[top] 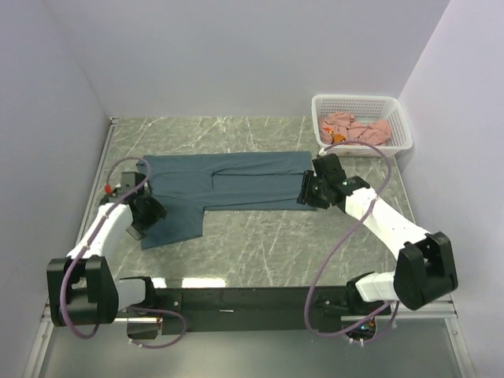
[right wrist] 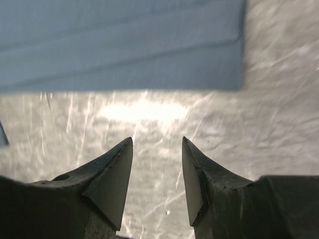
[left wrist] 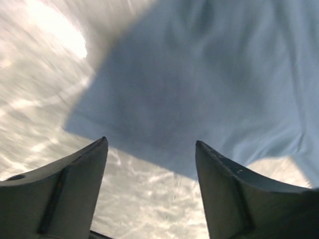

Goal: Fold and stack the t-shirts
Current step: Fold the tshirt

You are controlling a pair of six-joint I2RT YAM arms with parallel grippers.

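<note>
Folding the dark slate-blue cloth t-shirt [top: 228, 183], flat on the grey marbled worktop [top: 260, 244] left of the white lattice basket [top: 400, 120], wants left claw [left wrist: 150, 142] and right claw [right wrist: 157, 139], both parted and empty, pinching its near edge evenly.

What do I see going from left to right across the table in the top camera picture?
First the left gripper → blue shirt → right gripper → basket with pink shirts in it.
</note>
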